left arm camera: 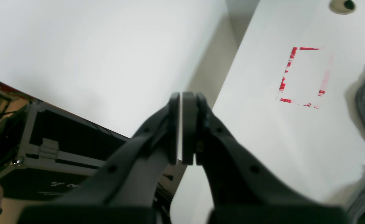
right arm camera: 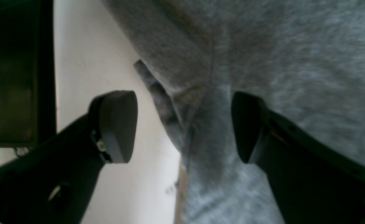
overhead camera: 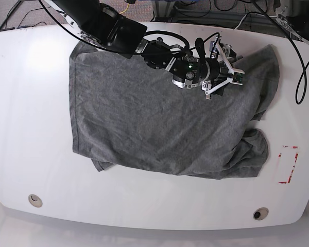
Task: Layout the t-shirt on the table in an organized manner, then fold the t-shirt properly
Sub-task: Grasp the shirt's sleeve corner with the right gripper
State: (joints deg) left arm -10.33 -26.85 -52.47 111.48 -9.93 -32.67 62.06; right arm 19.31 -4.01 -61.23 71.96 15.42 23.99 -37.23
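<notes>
Spreading the shirt bunched on the desk, the right claw hangs open over a fold, holding nothing; pinch deep, then pull outward. Left claw is closed, empty.

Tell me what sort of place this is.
Probably a robotics lab or test workspace: a white table with a red tape rectangle and cable holes, loose cables behind, and a black equipment case beside it.

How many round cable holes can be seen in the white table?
2. One cable hole sits near the table's front edge on the base view's left, the other near the front edge on its right. The t-shirt may hide more.
</notes>
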